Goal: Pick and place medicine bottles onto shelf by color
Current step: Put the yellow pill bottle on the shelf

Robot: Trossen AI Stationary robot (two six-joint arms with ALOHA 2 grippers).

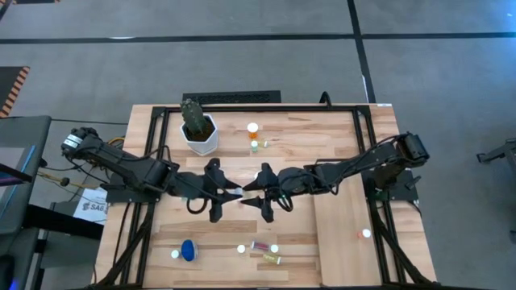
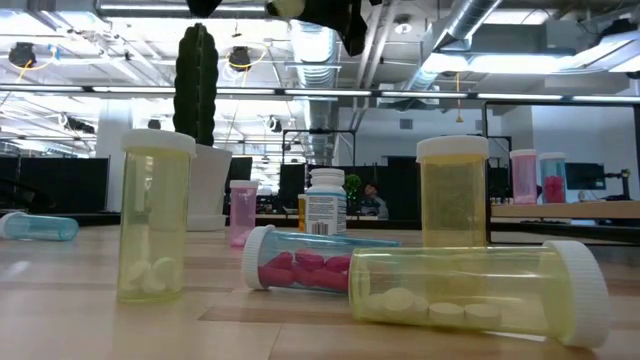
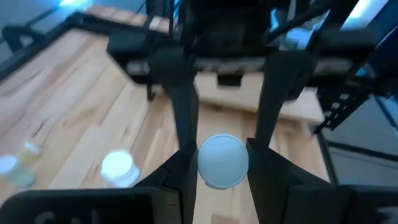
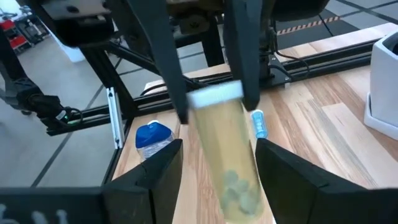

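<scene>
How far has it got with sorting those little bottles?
Early on, it seems. Both hands meet mid-table on one yellow bottle: the right hand is open around its body, the left hand holds its white cap. Other bottles lie scattered on the table; a pink one and a blue one already stand on the shelf.

In the high view, the bottles [image 1: 264, 254] at lower centre are too small to tell their contents. In the low view, a lying blue bottle [image 2: 35, 227] is cut by the left edge. The left wrist view's lower-left bottles [image 3: 118, 168] are blurred.
</scene>
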